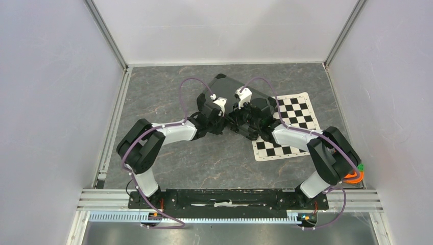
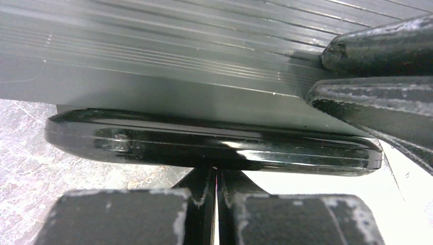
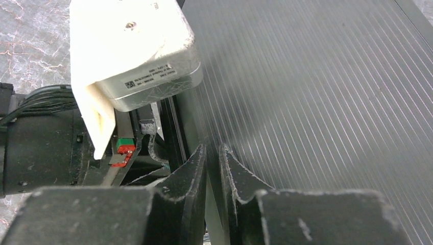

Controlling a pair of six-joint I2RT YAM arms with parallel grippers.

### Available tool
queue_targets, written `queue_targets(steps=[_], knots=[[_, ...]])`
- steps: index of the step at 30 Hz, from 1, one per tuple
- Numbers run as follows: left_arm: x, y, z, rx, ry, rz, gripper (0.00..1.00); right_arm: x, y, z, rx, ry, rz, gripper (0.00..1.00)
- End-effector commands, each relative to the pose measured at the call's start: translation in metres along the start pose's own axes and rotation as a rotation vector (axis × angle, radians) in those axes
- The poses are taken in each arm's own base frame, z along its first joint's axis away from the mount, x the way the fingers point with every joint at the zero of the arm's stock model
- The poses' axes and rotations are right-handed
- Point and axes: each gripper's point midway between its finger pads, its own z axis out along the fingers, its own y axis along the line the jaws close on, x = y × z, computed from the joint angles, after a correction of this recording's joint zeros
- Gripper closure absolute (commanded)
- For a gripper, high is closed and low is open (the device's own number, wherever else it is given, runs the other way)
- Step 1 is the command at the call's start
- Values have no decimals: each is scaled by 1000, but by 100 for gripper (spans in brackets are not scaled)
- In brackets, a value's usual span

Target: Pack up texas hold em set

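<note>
One closed case (image 3: 316, 102), contents hidden; left fingers (image 2: 211, 185) together, empty, at handle (image 2: 214, 144); right fingers (image 3: 202, 168) pinching rim.

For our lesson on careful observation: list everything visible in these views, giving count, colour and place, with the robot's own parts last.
case: one, black, ribbed, back centre of table
handle: one, glossy black, on the case's edge
checkered mat: one, black and white, right of the case
ring-shaped object: one, orange, near right corner
table: one, grey marbled
left gripper: one, black, shut, at the handle
right gripper: one, black, fingers nearly together at the case
</note>
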Motion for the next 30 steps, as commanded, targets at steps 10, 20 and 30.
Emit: queue_targets(steps=[10, 20, 30], knots=[[-12, 5, -2, -65, 67, 54, 98, 120, -3, -23, 16, 401, 60, 81], [-17, 5, -2, -85, 96, 65, 98, 120, -3, -24, 14, 400, 59, 81], [-15, 7, 10, -74, 37, 52, 98, 121, -2, -23, 12, 401, 60, 81]])
